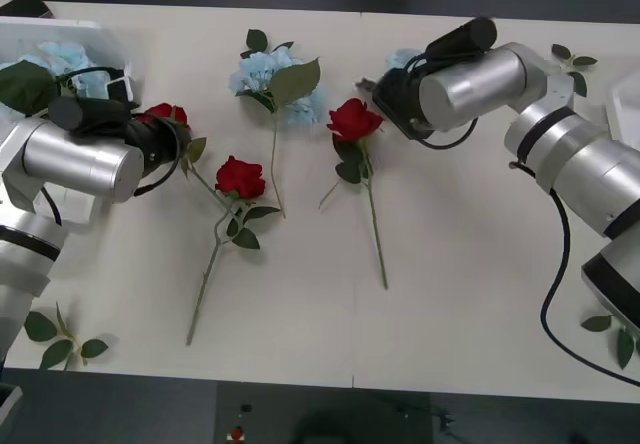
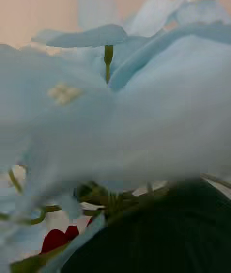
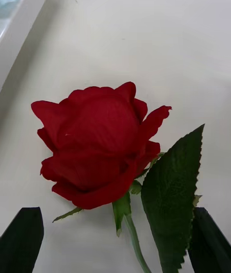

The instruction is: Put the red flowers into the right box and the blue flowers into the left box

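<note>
Three red flowers lie on the white table: one at the left, one left of centre, one in the middle. My left gripper hovers over the leftmost rose, open, with its black fingers on either side of the stem. One blue flower lies at the back centre. Another sits under my right gripper, and its pale petals press close to the right wrist camera. The left box holds blue flowers. The right box shows its edge.
Bloomless leaf sprigs lie at the front left, back right and front right. The roses' long stems stretch toward the table's front edge. A black cable hangs from the right arm.
</note>
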Tool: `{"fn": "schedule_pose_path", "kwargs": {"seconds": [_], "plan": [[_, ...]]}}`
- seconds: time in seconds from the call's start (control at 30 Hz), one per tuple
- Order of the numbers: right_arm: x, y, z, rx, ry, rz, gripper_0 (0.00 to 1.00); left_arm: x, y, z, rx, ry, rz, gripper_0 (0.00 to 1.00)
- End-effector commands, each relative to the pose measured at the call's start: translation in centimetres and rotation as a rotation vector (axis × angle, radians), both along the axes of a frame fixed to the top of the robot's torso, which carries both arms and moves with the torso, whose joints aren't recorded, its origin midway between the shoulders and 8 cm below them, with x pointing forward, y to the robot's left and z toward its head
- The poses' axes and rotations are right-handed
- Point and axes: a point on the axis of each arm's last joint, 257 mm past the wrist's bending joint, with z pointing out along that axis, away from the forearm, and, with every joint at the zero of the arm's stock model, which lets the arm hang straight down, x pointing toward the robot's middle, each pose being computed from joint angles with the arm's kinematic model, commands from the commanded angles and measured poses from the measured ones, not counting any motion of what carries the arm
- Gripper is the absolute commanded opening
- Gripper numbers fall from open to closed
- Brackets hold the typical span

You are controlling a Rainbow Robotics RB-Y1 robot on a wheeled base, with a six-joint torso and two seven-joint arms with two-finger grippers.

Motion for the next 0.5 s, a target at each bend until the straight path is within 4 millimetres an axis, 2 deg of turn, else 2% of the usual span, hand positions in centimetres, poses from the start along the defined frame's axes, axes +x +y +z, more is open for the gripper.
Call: {"fn": "schedule_pose_path", "kwargs": {"seconds": [0.03, 0.17, 0.23, 0.27, 0.3, 0.33, 0.37, 0.4, 0.5], "plan": [[1.2, -0.7, 5.7, -0.073, -0.128, 0.136, 0.00, 1.1, -1.0, 0.7, 0.003, -0.033, -0.016, 0.81], [0.5, -1.5, 8.0, -0.132, -0.187, 0.239, 0.00, 1.4, -1.4, -0.2, 0.032, -0.021, -0.029, 0.79], [0.1, -1.6, 8.8, -0.161, -0.219, 0.285, 0.00, 1.6, -1.7, -0.6, 0.038, -0.021, -0.034, 0.65], [-0.2, -1.7, 9.3, -0.179, -0.241, 0.313, 0.00, 1.7, -1.7, -1.0, 0.045, -0.018, -0.035, 0.51], [-0.5, -1.7, 9.5, -0.197, -0.257, 0.340, 0.00, 1.8, -1.7, -1.1, 0.050, -0.023, -0.038, 0.42], [-0.6, -1.6, 9.8, -0.206, -0.270, 0.353, 0.00, 1.9, -1.9, -1.1, 0.047, -0.023, -0.040, 0.37], [-0.9, -1.7, 10.1, -0.220, -0.289, 0.372, 0.00, 1.9, -1.9, -1.0, 0.047, -0.024, -0.040, 0.15], [-1.1, -1.6, 10.4, -0.225, -0.304, 0.387, 0.00, 2.0, -2.0, -0.9, 0.044, -0.026, -0.041, 0.05], [-1.6, -1.5, 10.7, -0.240, -0.331, 0.416, 0.00, 2.1, -2.3, -0.6, 0.037, -0.028, -0.046, 0.00]]}}
